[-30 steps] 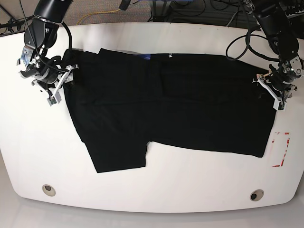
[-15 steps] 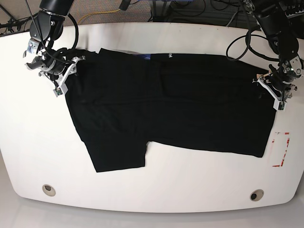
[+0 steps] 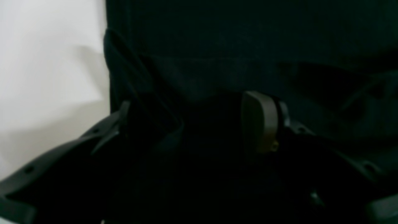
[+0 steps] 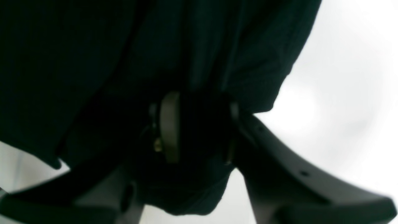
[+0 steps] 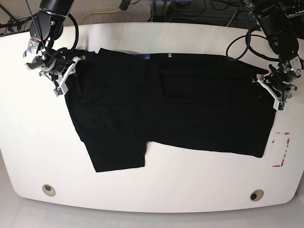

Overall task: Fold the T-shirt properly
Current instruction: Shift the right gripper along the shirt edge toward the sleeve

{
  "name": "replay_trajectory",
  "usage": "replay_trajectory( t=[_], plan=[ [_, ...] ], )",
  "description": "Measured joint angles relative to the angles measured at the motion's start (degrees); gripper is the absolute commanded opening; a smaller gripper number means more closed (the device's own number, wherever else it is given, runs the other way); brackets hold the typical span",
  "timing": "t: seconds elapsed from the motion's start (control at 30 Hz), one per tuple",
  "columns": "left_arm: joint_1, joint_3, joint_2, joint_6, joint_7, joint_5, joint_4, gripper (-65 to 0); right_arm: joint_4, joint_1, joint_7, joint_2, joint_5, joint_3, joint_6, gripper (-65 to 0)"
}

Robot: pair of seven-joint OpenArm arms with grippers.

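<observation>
The black T-shirt (image 5: pixel 180 104) lies spread flat across the white table (image 5: pixel 190 185), with tiny white neck print at its far edge and one sleeve pointing toward the front. My right gripper (image 5: pixel 64 75) is at the shirt's left end; in the right wrist view it (image 4: pixel 200 130) is part open around a bunch of black fabric (image 4: pixel 93 46). My left gripper (image 5: pixel 274 91) is at the shirt's right edge; in the left wrist view it (image 3: pixel 189 124) has dark fabric (image 3: pixel 248 37) gathered between its fingers, with a fold rising by one finger.
A red-marked white label (image 5: pixel 281 149) sits on the table near the right edge. Two round grommets (image 5: pixel 48 189) (image 5: pixel 257 194) are near the front edge. Something blue (image 5: pixel 142 56) peeks from under the shirt's far edge. Cables hang behind the table.
My right gripper has moved slightly at the far left corner of the shirt. The left gripper has stayed in place.
</observation>
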Motion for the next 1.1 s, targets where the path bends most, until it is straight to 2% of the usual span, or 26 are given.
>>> replay_trajectory(
  t=[0.3, 0.57, 0.6, 0.73, 0.77, 1.1],
  plan=[
    [0.0, 0.0, -0.02, 0.02, 0.0, 0.0, 0.0, -25.1, 5.16, -0.17, -0.44, -0.04, -0.42, 0.02, -0.02, -44.7],
    [0.0, 0.0, -0.02, 0.02, -0.02, -0.02, 0.02, -25.1, 2.47, 0.39, -0.22, -0.04, -0.44, -0.13, -0.02, -45.0],
    [0.0, 0.0, -0.02, 0.02, -0.02, -0.04, 0.02, -25.1, 1.68, 0.35, -0.28, -0.13, -0.5, -0.13, 0.0, -46.5],
    [0.0, 0.04, -0.02, 0.02, 0.0, 0.02, 0.02, -25.1, 0.79, 0.09, -0.39, -0.2, -0.59, -0.11, 0.0, -61.7],
    [0.0, 0.04, -0.02, 0.02, -0.04, 0.0, 0.02, -25.1, 0.85, 0.17, -0.37, -0.2, -0.46, -0.11, 0.0, -63.3],
    [0.0, 0.04, 0.0, 0.02, -0.02, -0.13, 0.0, -25.0, 8.39, -1.49, -1.11, -0.17, -0.09, -0.13, -0.04, -65.0]
  ],
)
